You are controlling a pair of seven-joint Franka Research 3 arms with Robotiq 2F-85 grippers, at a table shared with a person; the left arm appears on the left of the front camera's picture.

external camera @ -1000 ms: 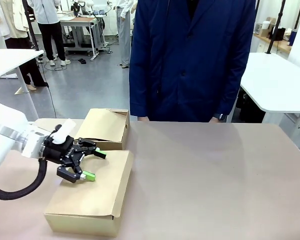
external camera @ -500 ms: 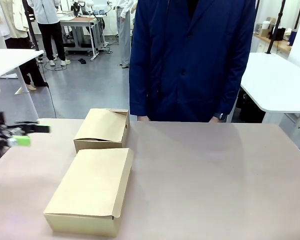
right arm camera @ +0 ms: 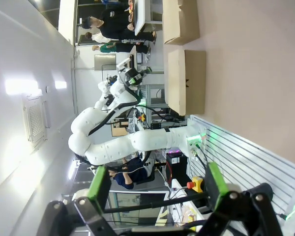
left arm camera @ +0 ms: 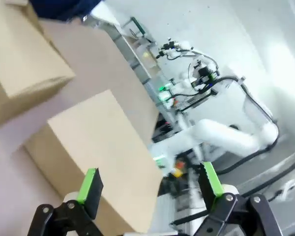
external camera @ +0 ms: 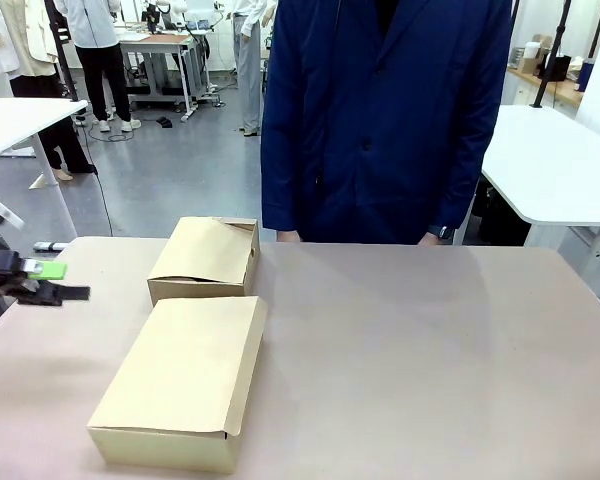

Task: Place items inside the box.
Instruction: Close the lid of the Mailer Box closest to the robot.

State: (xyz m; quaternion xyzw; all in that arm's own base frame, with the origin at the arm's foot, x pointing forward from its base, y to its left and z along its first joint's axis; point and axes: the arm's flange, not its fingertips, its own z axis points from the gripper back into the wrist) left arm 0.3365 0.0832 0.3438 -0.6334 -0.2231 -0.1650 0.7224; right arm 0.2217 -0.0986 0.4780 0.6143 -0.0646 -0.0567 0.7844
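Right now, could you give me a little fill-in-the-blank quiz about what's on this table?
1. The number of cardboard boxes on the table is ____.
2. The lid of the longer box nearer the camera is ____.
3. The left gripper, at the table's left edge, has its jaws ____.
4. The person at the far side wears a coat coloured ____.

Missing words: two; closed; open; blue

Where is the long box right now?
In the front view the long box lies closed on the table's near left, just in front of the shorter box.
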